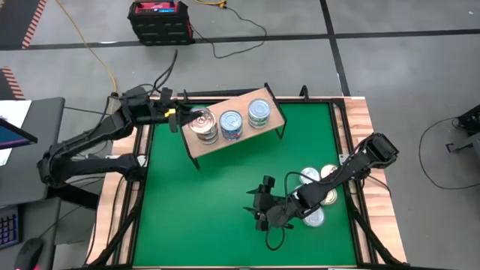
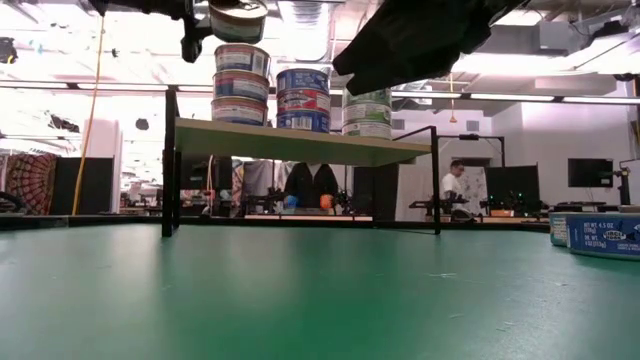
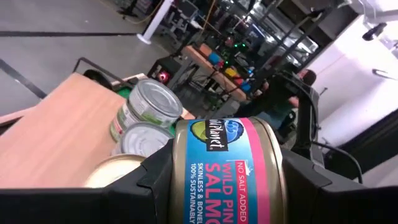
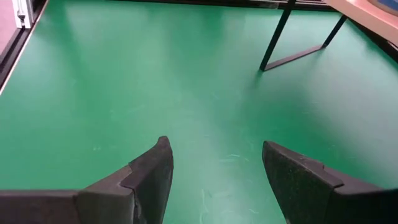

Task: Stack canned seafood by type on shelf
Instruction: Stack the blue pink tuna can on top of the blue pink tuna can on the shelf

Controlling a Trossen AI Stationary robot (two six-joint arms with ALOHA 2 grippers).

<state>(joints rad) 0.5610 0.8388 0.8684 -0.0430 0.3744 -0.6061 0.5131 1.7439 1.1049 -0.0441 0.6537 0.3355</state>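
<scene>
Above the shelf's (image 1: 225, 142) left stack, the left gripper (image 2: 232, 22) is clamping a salmon can (image 3: 227, 168) and should be centring it squarely before releasing, while the right gripper (image 4: 214, 180) is waiting wide open

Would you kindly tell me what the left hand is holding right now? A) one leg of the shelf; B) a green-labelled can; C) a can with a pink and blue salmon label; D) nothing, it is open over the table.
C: the left wrist view shows the left hand clamped on the salmon can, above the leftmost stack on the shelf.
</scene>
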